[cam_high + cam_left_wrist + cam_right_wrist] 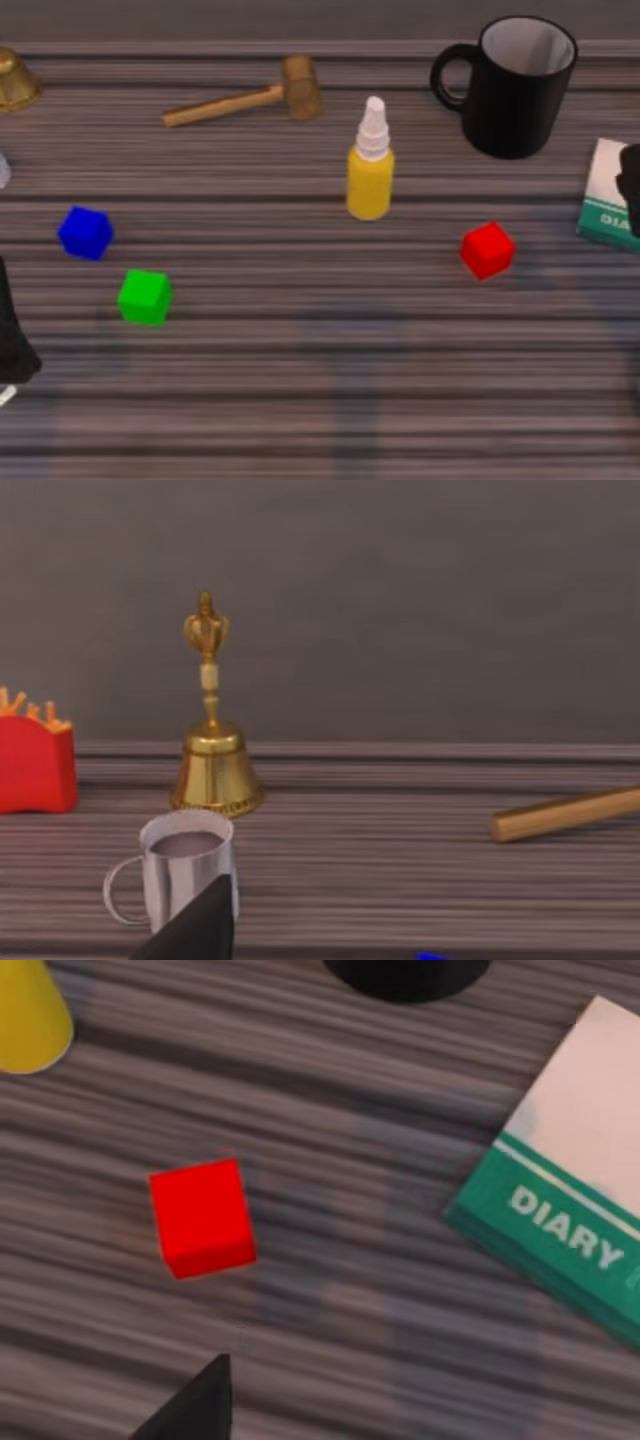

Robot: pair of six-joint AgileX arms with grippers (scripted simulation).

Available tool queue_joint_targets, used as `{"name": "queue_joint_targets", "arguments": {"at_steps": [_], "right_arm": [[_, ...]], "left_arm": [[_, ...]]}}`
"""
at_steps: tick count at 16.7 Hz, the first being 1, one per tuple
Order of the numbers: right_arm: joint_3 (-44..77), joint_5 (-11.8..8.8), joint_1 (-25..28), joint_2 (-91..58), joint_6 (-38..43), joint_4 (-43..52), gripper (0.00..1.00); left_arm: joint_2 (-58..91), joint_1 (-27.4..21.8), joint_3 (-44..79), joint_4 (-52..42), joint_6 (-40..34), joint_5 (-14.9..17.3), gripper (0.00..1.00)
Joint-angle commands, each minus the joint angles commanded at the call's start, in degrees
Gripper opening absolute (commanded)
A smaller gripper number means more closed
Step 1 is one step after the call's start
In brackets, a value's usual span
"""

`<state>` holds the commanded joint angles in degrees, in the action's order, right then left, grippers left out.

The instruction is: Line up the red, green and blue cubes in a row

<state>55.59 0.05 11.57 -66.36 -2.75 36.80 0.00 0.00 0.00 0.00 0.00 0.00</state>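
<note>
Striped tabletop (330,400), cluttered. Largest first: black mug (515,85) far right at the back; diary (606,195) at right edge, partly under a dark arm part; wooden mallet (250,97) back centre; yellow bottle (370,165) upright mid-table; gold bell (14,80) back left corner; steel cup (180,880) and red fries box, the box (35,765) seen only in left wrist view, near bell.

Cubes, smallest: blue (85,232) and green (145,297) close together at left, apart, not touching; red (487,250) alone at right, well apart from the other two, near diary and in front of mug. No row yet; nothing gripped.

Left arm at left edge, low, near green cube. Left jaws (195,930): only a dark tip visible, state cannot tell. Right arm at right edge over diary. Right jaws (195,1405): same, one dark tip, cannot tell; red cube just ahead of it in right wrist view.

Judged: start of task, likely red cube pickup next.

Risks: red cube turned askew to tabletop stripes, so unaligned pinch may twist or flick it. Diary close beside, so a finger may clip it on descent. Carry toward left passes bottle, tall and narrow, easy to topple. Arms may clash near blue and green. Placing may nudge the neighbouring cubes.
</note>
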Motion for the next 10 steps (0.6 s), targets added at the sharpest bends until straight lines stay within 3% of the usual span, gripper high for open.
{"name": "queue_joint_targets", "arguments": {"at_steps": [5,10], "right_arm": [[23.5,0.1,4.9,-30.7,-1.2,16.2,1.0],[41.8,0.1,8.6,-51.3,-2.0,27.8,1.0]], "left_arm": [[0.0,0.0,0.0,0.0,0.0,0.0,1.0],[0.0,0.0,0.0,0.0,0.0,0.0,1.0]]}}
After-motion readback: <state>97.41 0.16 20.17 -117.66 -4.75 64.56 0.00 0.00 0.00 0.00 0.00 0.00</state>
